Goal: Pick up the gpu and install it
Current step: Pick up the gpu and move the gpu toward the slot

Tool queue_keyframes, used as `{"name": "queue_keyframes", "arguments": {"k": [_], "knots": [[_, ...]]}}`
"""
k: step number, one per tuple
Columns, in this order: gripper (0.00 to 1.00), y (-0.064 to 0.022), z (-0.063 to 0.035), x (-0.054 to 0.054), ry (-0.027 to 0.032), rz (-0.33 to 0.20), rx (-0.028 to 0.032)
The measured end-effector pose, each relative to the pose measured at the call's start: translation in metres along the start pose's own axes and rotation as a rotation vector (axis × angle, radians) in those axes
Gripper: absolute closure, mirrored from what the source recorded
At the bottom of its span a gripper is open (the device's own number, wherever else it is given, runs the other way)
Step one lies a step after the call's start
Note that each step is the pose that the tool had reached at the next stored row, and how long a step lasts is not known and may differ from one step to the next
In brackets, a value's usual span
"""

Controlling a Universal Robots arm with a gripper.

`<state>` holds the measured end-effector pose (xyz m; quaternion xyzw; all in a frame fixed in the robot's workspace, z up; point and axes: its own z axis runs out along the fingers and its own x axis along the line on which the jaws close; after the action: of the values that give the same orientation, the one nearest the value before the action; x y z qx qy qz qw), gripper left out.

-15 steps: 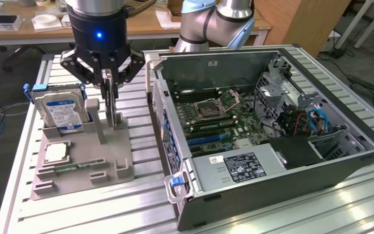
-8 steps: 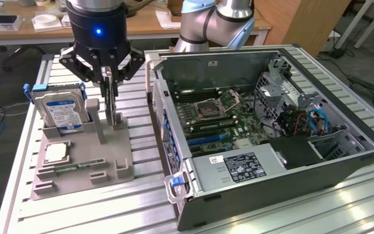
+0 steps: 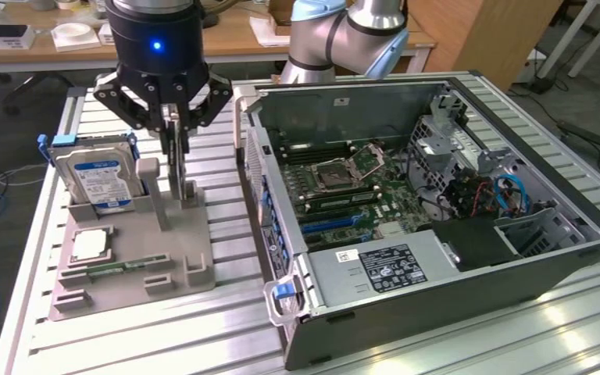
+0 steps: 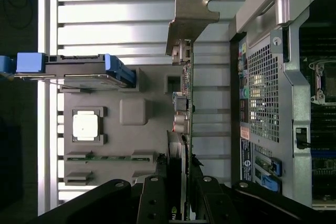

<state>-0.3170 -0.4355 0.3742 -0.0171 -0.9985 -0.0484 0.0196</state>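
You have the gripper (image 3: 178,131) clamped on the top edge of the gpu (image 3: 182,168). The card stands upright on edge over the grey holder (image 3: 180,262) on the desk (image 3: 123,340), between the drive (image 3: 97,180) and the open case (image 3: 467,305). Can't tell if its lower edge sits in the holder slot or is just clear of it. In the wrist view the card is edge-on, green board, with the silver bracket (image 4: 190,17) at the end away from the gripper. The drive has a blue-white label, text too small to read. The white label (image 3: 389,266) on the power supply has dark print, unreadable. Stickers (image 4: 243,129) on the case's rear panel are illegible too. A CPU (image 3: 90,244) lies flat in the holder.
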Motion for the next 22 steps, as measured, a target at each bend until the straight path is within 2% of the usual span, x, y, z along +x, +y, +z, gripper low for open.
{"name": "queue_keyframes", "arguments": {"k": [22], "knots": [[0.73,0.0016,-0.0168,0.001,0.0000,0.000,0.0000]]}}
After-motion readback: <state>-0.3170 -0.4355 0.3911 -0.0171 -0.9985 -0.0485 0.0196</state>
